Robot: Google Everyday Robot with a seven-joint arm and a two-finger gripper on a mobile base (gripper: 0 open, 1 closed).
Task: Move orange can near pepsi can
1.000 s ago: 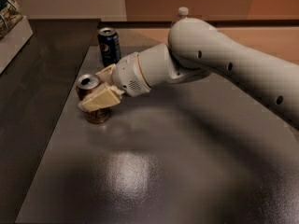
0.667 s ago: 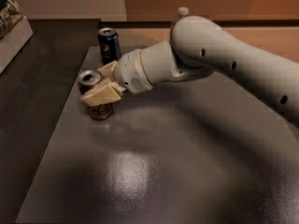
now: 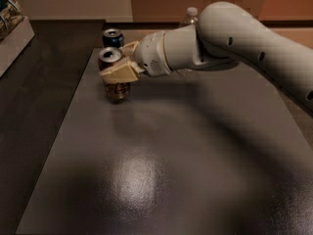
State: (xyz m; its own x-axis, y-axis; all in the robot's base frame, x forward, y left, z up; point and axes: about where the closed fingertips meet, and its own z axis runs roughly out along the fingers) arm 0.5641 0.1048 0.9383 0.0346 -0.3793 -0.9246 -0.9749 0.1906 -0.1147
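Observation:
The orange can (image 3: 117, 88), coppery brown with a silver top, is upright at the back left of the dark grey table (image 3: 161, 170). My gripper (image 3: 115, 61) is shut on its upper part, with one pale finger (image 3: 120, 73) across its front and the other behind it. The pepsi can (image 3: 113, 36), dark blue with a silver top, stands just behind the orange can, close to it and partly hidden by it. My white arm reaches in from the right.
A clear plastic bottle (image 3: 190, 15) stands at the back, mostly hidden behind my arm. A white box (image 3: 13, 35) sits at the far left on a darker surface. The table's left edge (image 3: 58, 136) runs diagonally.
My gripper has carried the orange can back and to the right, closer to the pepsi can. The pepsi can has not moved.

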